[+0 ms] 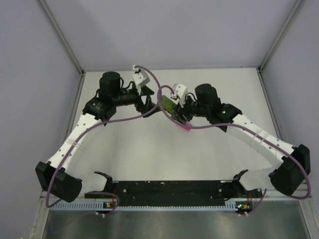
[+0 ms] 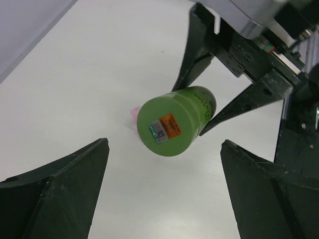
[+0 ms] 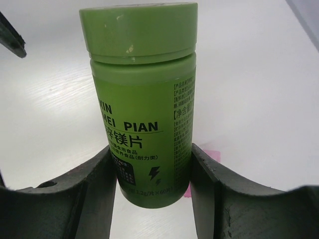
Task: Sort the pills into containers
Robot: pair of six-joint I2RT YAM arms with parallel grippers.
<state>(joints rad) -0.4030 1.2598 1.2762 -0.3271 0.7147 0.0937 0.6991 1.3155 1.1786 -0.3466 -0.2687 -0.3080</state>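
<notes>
Counter (image 1: 149, 159): white, beneath both arms.
Right end effector (image 3: 149, 149): clamped on the green bottle (image 3: 142, 89) near its base, holding it off the counter.
Left end effector (image 2: 164, 147): fingers spread wide, facing the bottle's cap end, gripping nothing.
Pink pill box (image 1: 185, 127): on the counter just below the bottle, mostly hidden.

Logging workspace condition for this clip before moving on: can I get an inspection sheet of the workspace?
Surface: white table, no spills seen.
Job's things: green bottle, capped; pink pill box partly hidden behind it; no loose pills seen.
Clutter: nothing seen.
Grippers: left gripper open, facing the bottle's end; right gripper shut on the bottle.
Cables: purple cables loop over both arms.
Surroundings: grey walls, black base rail.
</notes>
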